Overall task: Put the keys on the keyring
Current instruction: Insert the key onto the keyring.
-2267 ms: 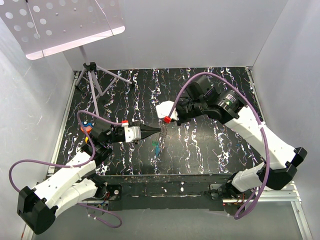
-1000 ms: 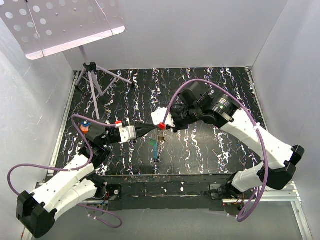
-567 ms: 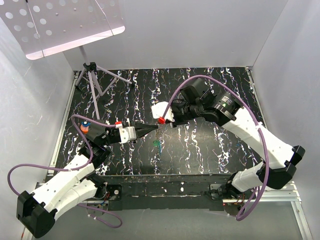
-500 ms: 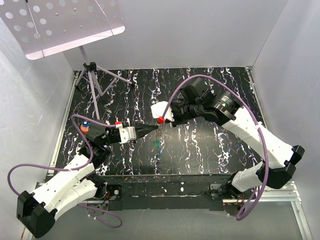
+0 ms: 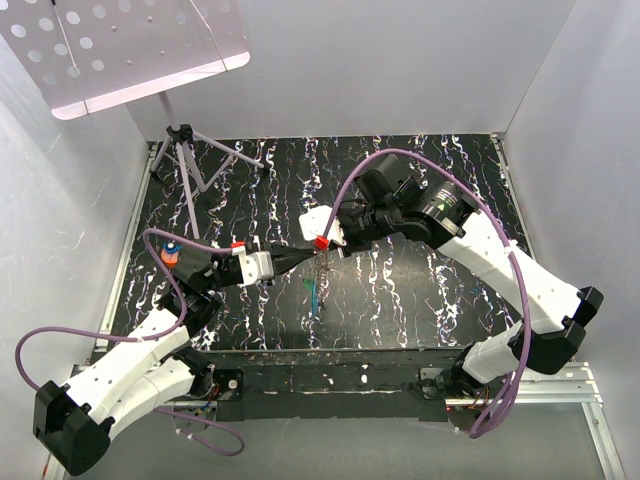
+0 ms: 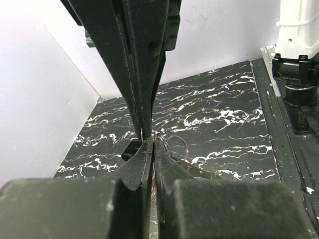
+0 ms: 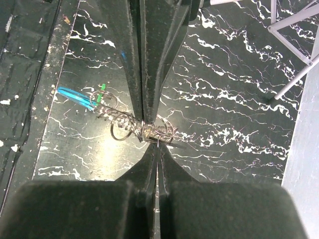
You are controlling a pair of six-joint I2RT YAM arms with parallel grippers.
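Above middle of black white-veined worktop [image 5: 420, 290]: left claw [image 5: 305, 256] and right claw [image 5: 326, 247] meet tip to tip, both pinched closed on thin silvery wire keyring [image 7: 158, 132]. Small blue-headed key [image 7: 75, 96] and green-headed key [image 7: 102, 87] just beside loops, toward near edge; lying or hanging, cannot tell.

- Two robot arms, the left arm [image 5: 130, 365] and the right arm [image 5: 520, 272], are built of white shell segments joined by black joints.
- A loose purple cable [image 5: 400, 153] loops alongside each arm.
- A white camera housing [image 5: 320, 221] and a small red tab [image 5: 321, 242] mark each wrist.
- The left gripper [image 5: 309, 254] and right gripper [image 5: 323, 256] have matte black fingers [image 7: 149, 59] tapering to thin tips, lightly scuffed.
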